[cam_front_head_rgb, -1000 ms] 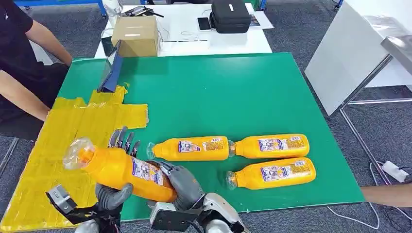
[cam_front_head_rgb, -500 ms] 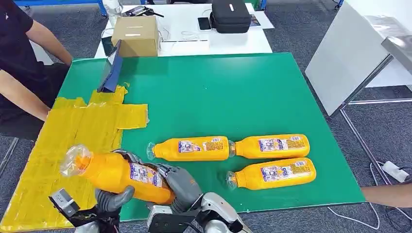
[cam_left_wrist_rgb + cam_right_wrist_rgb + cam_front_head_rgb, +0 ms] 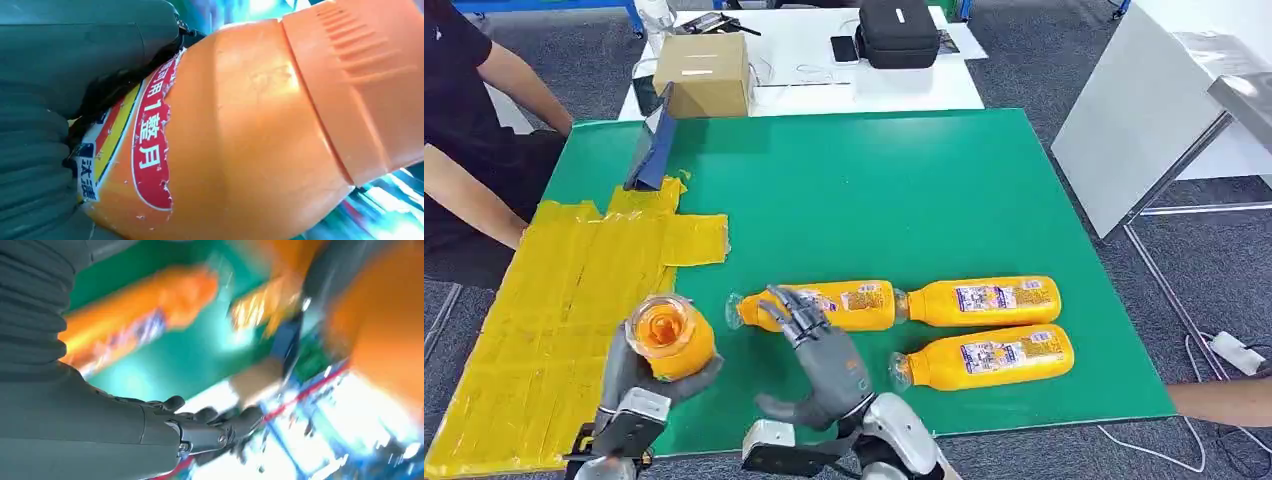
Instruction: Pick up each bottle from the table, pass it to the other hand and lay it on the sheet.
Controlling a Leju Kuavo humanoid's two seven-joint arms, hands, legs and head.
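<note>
The left hand [image 3: 639, 375] gripped the bottle [image 3: 669, 340], its long axis pointing up toward the camera, above the worktop's [image 3: 904, 190] near-left edge. The yellow sheet [image 3: 554, 300] lay just left. The right hand [image 3: 819, 355] was empty, fingers spread.

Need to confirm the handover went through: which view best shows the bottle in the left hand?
The head view: the left hand grips the held bottle, cap end toward the camera, while the right hand is open and apart. The left wrist view shows its label and cap close up; the right wrist view is blurred.
</note>
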